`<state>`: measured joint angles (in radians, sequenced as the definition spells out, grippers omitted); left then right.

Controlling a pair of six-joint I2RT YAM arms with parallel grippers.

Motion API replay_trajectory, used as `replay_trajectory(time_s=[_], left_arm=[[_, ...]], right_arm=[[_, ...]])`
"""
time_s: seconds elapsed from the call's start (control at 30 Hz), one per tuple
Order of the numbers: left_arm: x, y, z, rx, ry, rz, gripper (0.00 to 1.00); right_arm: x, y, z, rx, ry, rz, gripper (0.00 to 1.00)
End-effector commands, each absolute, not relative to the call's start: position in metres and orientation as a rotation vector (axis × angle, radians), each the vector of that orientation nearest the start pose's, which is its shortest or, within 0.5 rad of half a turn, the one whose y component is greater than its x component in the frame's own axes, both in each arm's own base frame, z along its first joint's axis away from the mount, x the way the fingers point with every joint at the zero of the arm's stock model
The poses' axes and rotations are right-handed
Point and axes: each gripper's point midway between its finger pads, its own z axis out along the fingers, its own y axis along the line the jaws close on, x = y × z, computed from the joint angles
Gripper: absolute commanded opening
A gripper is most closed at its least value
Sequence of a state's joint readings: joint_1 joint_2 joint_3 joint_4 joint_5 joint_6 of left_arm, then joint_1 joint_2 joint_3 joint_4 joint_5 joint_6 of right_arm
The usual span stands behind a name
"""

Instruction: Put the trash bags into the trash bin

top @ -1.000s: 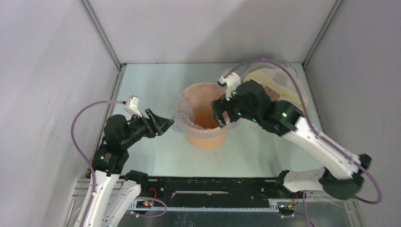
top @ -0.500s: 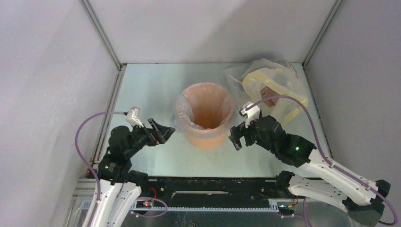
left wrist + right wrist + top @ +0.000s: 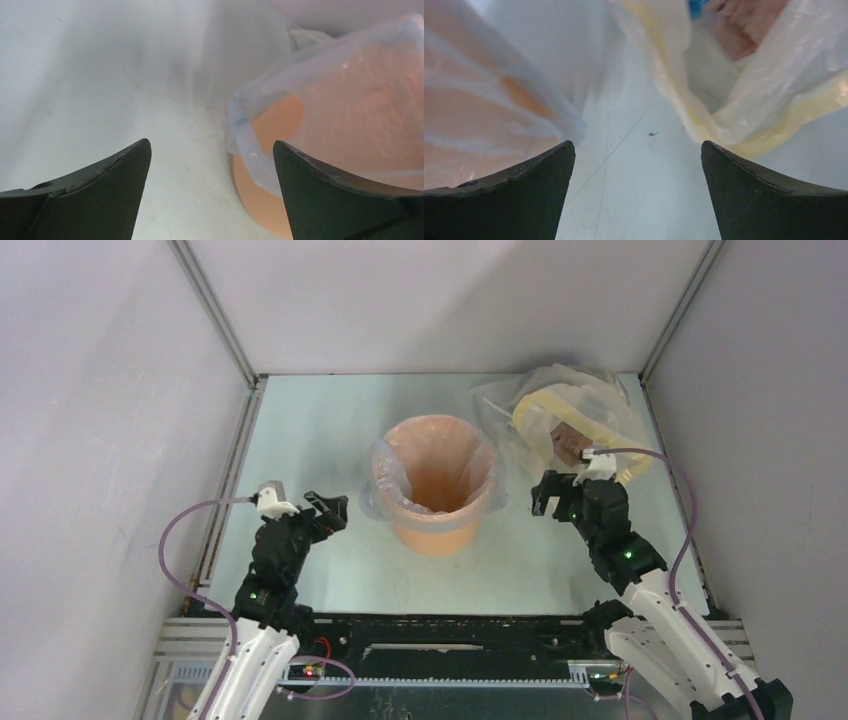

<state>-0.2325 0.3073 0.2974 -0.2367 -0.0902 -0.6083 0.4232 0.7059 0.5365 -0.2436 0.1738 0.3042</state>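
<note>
Looks done: seeing bag (image 3: 381,476) seated inside bin (image 3: 438,536), edge cuffed over rim to hold it, with left gripper (image 3: 328,506) and right gripper (image 3: 556,492) splayed wide, empty, parked either side.

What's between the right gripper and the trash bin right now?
Bare table between right gripper and trash bin, in the right wrist and top views.

Black upper links and joints, white lower shells on left arm (image 3: 262,585) and right arm (image 3: 640,585). Small green light (image 3: 628,554) on each. Lilac cable (image 3: 172,540) loops to white plug (image 3: 270,502) at each wrist. Black left pincer (image 3: 328,508) and right pincer (image 3: 553,502). Fingers (image 3: 90,195) matte dark wedges, tapering, edges faintly scuffed.
</note>
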Motion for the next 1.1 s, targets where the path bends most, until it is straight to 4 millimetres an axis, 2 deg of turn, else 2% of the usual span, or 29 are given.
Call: replay_trajectory(time_s=[0.0, 0.17, 0.23, 0.3, 0.43, 0.47, 0.6, 0.63, 0.7, 0.77, 0.8, 0.87, 0.9, 0.97, 1.07], left_arm=[[0.266, -0.029, 0.184, -0.464, 1.597, -0.324, 1.0], [0.281, -0.014, 0.181, -0.449, 1.548, -0.197, 1.0], [0.286, -0.012, 0.179, -0.402, 1.519, -0.162, 1.0], [0.289, -0.004, 0.178, -0.411, 1.496, -0.107, 1.0], [0.297, 0.007, 0.186, -0.382, 1.485, 0.007, 1.0], [0.299, 0.01, 0.186, -0.374, 1.489, 0.036, 1.0], [0.307, 0.014, 0.188, -0.298, 1.485, 0.111, 1.0], [0.308, 0.016, 0.184, -0.275, 1.49, 0.13, 1.0], [0.312, 0.02, 0.176, -0.251, 1.489, 0.161, 1.0], [0.318, 0.025, 0.163, -0.225, 1.51, 0.188, 1.0], [0.32, 0.029, 0.158, -0.236, 1.511, 0.196, 1.0], [0.326, 0.036, 0.157, -0.25, 1.521, 0.203, 1.0], [0.328, 0.038, 0.155, -0.24, 1.533, 0.208, 1.0], [0.331, 0.043, 0.157, -0.247, 1.526, 0.21, 1.0], [0.334, 0.046, 0.156, -0.237, 1.529, 0.206, 1.0]], right_arm=[[0.293, 0.065, 0.189, 0.21, 1.859, 0.224, 1.0], [0.313, 0.038, 0.183, 0.331, 1.814, 0.118, 1.0], [0.321, 0.041, 0.181, 0.228, 1.771, 0.094, 1.0], [0.324, 0.047, 0.168, 0.084, 1.724, 0.078, 1.0], [0.326, 0.058, 0.161, -0.107, 1.651, 0.096, 1.0], [0.328, 0.055, 0.159, -0.115, 1.64, 0.083, 1.0], [0.341, 0.03, 0.14, -0.045, 1.667, 0.053, 1.0], [0.342, 0.023, 0.131, -0.018, 1.674, 0.054, 1.0], [0.35, 0.013, 0.129, 0.02, 1.679, 0.054, 0.99], [0.355, 0.014, 0.13, -0.035, 1.665, 0.061, 0.99], [0.357, 0.008, 0.127, -0.006, 1.658, 0.045, 0.99], [0.36, -0.005, 0.114, 0.062, 1.654, 0.033, 0.98], [0.362, -0.006, 0.115, 0.065, 1.622, 0.034, 0.97], [0.361, -0.006, 0.106, 0.064, 1.675, 0.032, 0.96], [0.369, -0.011, 0.107, 0.09, 1.699, 0.01, 1.0]])
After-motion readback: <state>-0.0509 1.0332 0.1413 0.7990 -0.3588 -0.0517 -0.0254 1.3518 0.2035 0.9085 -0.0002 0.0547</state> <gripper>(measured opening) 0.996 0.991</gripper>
